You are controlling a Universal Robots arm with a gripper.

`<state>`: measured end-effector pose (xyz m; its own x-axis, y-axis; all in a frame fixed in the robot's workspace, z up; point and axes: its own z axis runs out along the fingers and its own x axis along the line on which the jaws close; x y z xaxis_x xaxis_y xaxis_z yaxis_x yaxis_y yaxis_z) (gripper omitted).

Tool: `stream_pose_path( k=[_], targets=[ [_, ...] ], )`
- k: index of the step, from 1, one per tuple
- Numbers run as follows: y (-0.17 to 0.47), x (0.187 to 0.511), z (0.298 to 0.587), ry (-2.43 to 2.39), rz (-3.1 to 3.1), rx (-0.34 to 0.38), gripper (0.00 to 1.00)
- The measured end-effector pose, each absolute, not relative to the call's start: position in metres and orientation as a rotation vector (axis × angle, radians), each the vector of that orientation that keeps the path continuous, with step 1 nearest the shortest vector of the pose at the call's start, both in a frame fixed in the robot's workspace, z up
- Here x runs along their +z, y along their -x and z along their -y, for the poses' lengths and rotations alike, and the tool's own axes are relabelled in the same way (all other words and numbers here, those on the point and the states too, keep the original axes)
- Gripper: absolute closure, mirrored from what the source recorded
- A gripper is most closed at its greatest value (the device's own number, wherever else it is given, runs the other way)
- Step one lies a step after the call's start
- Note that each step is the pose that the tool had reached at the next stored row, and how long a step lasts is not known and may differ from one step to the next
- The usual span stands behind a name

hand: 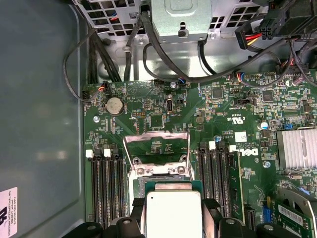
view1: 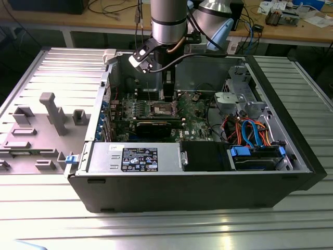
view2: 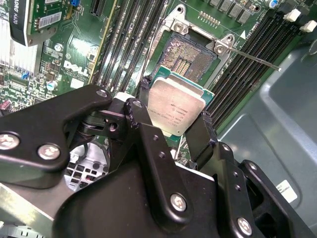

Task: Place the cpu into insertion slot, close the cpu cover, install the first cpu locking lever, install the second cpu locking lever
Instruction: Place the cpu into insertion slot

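cpu: small flat square chip (view2: 176,110) with a matt silvery-grey lid, faint print and a green edge round it.
Where: upper centre of the exterior view, inside the open computer case (view1: 182,194). It is held above the green board at the edge of the insertion slot (view2: 190,53) and is not yet seated.
gripper: (view2: 174,126) clenched on the chip, with its black fingers (view2: 142,124) pressing two opposite edges.
insertion slot: square socket with a silvery rim; its dark centre with gold contacts lies bare.
cpu cover: thin metal frame (hand: 156,145) swung up open beyond the socket, with the board showing through its window.
locking lever: thin metal rod (view2: 253,57) angling away from a socket corner across the memory slots.
Around, exterior view from left to right: grey plastic panel (view1: 47,117) on the ribbed metal table (view1: 166,229); power supply (view1: 136,157); black graphics card (view1: 158,126) just below the socket; orange and blue cables (view1: 250,130); drive bay (view1: 257,156) at lower right.
In the way: the raised cover stands at one side of the socket and the lever rod at another.
Counts: one cpu, one socket, one cover, one lever plainly seen, two fingers, two banks of memory slots (hand: 106,183) flanking the socket, one coin cell (hand: 115,105), one finned heatsink (hand: 297,148).
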<state>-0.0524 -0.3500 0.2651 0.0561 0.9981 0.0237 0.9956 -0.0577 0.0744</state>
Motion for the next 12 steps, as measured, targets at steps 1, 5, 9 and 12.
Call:
stream_pose_path(
  k=[1, 5, 9, 12],
  targets=[
    [0.0525, 0.2641, 0.3485, -2.25, -2.135, 0.106, 0.45],
    [0.0526, 0.2623, 0.3479, -2.21, -2.179, 0.107, 0.45],
    [0.0527, 0.2619, 0.3479, -2.191, -2.199, 0.108, 0.45],
    [0.0527, 0.2619, 0.3479, -2.191, -2.199, 0.108, 0.45]
  ],
)
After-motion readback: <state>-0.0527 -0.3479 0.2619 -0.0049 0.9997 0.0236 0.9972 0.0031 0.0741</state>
